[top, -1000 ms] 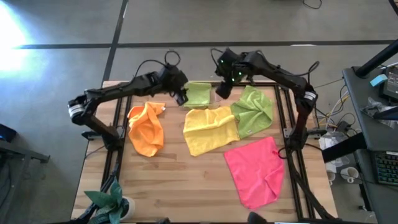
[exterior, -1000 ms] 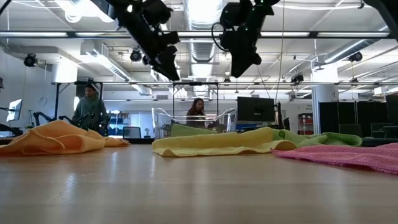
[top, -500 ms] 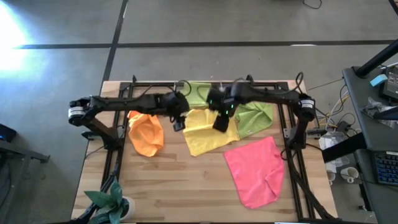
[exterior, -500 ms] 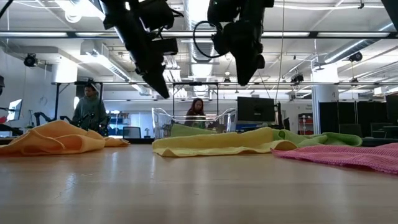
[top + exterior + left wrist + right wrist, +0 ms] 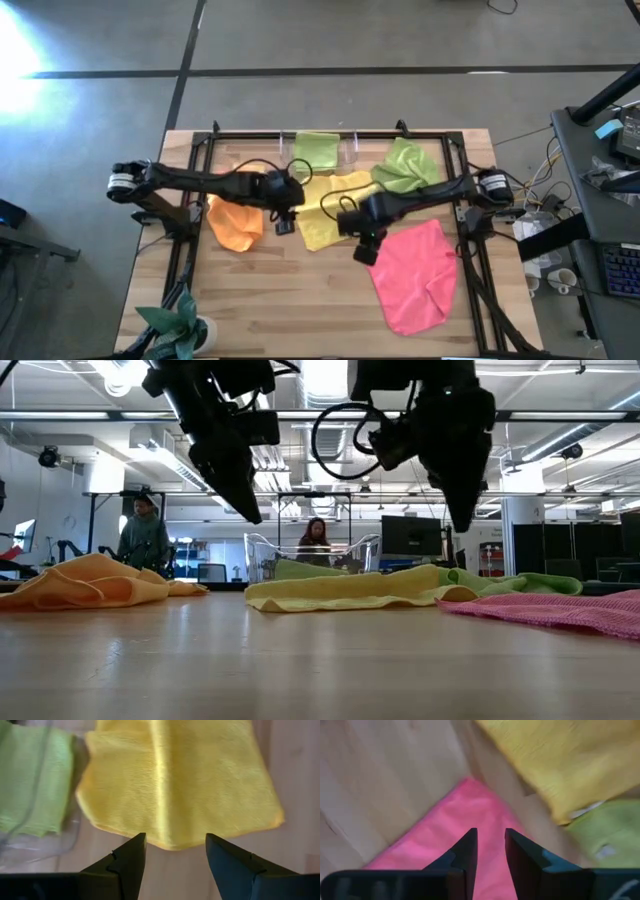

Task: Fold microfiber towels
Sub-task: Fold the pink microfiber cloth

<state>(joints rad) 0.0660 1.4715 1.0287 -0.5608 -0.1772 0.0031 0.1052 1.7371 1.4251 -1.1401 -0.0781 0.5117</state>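
from above, on the wooden bench [image 5: 260, 300], the left gripper [image 5: 283, 222] hovers at the yellow towel [image 5: 335, 205]'s edge, between it and the orange towel [image 5: 236, 220], and the right gripper [image 5: 363, 250] hangs over the pink towel [image 5: 415, 275]'s corner. one lime green towel [image 5: 317, 150] lies at the far edge, another lime green towel [image 5: 408, 165] towards the far right corner. at table height, both grippers hang above the cloths, clear of them. past the left wrist, the fingers [image 5: 125, 862] stand apart with nothing between them, yellow cloth beyond. past the right wrist, the fingers [image 5: 467, 851] are narrowly parted, empty, over the pink corner.
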